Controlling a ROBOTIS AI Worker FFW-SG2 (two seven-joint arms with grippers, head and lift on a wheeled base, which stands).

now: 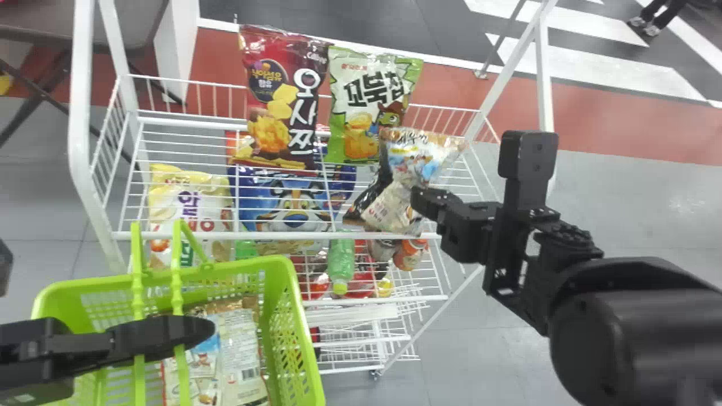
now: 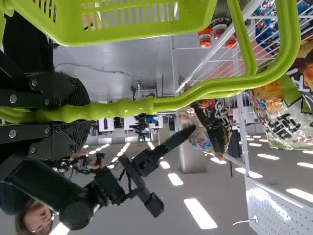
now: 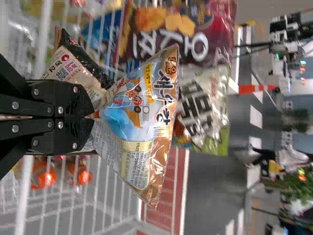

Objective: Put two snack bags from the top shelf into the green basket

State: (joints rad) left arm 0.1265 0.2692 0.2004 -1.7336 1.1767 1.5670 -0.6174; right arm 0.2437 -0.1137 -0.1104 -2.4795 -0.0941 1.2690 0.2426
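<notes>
My right gripper is at the shelf's right side, pinching the corner of an orange-and-white snack bag. In the right wrist view the closed right gripper holds that snack bag, which fans out beyond the fingertips. The green basket stands in front of the shelf at the left, with snack bags lying inside. Over it is my left gripper; in the left wrist view the left gripper is closed around the basket's handles.
On the white wire shelf are a red bag, a green-and-white bag, a yellow bag and a blue bag. Bottles stand on the tier below.
</notes>
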